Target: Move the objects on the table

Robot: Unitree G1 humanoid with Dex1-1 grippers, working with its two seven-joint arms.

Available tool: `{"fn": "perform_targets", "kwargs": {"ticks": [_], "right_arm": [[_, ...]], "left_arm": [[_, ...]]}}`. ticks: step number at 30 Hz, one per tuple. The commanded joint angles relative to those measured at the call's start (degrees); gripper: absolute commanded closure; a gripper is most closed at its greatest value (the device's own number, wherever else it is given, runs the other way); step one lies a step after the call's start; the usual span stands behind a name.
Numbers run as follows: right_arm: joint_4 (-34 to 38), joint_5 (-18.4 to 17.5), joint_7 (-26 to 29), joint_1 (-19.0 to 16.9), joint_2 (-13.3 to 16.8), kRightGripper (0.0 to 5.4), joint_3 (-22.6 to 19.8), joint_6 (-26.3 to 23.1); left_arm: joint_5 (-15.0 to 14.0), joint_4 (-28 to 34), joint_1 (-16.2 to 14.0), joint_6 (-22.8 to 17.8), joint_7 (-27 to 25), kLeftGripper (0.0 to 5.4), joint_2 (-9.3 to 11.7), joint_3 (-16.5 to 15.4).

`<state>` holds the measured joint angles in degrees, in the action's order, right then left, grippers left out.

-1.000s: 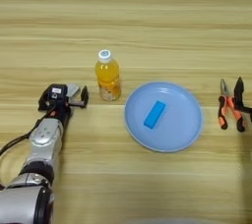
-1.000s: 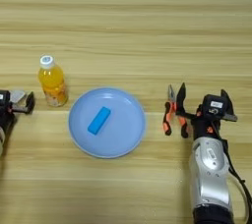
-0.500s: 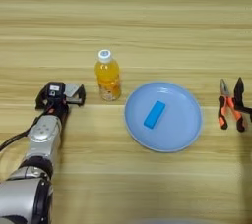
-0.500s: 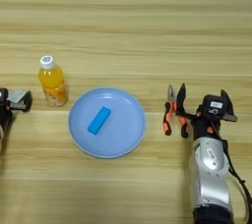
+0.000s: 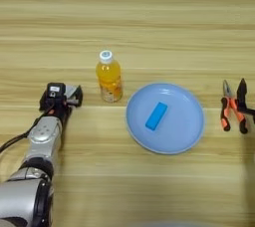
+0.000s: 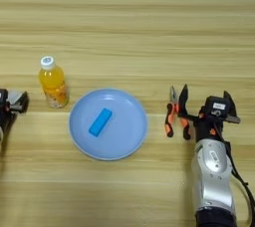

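A small bottle [image 5: 109, 76] of orange drink with a white cap stands upright left of the round light-blue plate [image 5: 187, 131]. On the plate lies a blue oblong block [image 5: 156, 116]. My left gripper [image 5: 61, 99] rests on the table [image 5: 149, 17] just left of the bottle, closed and apart from it. A pale grey patch shows by its right finger; I cannot tell whether that is a block. My right gripper [image 6: 205, 102] is open, its left finger lying over orange-handled pliers [image 6: 172, 116] right of the plate.
Both forearms come in from the near edge, the left one [image 5: 42, 139] at the bottom left and the right one [image 6: 213, 171] at the bottom right. The far half of the table shows bare planks.
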<state>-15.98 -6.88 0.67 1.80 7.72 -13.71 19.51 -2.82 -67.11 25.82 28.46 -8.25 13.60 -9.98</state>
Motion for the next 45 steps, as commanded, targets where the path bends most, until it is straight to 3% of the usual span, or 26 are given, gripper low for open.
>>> {"fn": "perform_targets", "kwargs": {"ticks": [1,8,22,28,34,41,45], "right_arm": [[-0.19,-0.05,0.24,0.55,0.25,0.00,-0.17,0.00],[-0.01,-0.06,0.25,0.39,0.25,0.00,-0.21,-0.05],[0.19,-0.05,0.25,0.19,0.19,0.00,-0.22,-0.11],[0.04,-0.11,0.37,0.23,0.17,0.00,-0.19,-0.11],[-0.04,-0.05,0.33,0.29,0.01,0.00,-0.06,-0.05],[-0.25,-0.01,0.29,0.49,-0.09,0.00,0.06,0.00],[-0.25,-0.04,0.25,0.50,-0.05,0.00,0.03,0.02]], "left_arm": [[0.25,-1.29,-0.55,-1.07,-0.51,1.69,0.16,0.07],[0.06,-1.15,-0.69,-0.77,-0.99,2.39,0.05,-0.11],[-0.11,0.03,-1.01,0.27,-1.30,2.43,0.09,-0.72],[-0.55,4.25,-1.63,2.12,-1.38,2.43,-0.07,-0.81],[-1.64,14.38,-4.12,2.53,-1.51,2.43,-0.29,-1.09],[-2.74,27.66,-7.38,-0.72,-1.00,2.43,0.21,-1.12],[-4.31,40.04,-10.65,-3.47,-1.70,2.43,0.29,-1.32]]}}
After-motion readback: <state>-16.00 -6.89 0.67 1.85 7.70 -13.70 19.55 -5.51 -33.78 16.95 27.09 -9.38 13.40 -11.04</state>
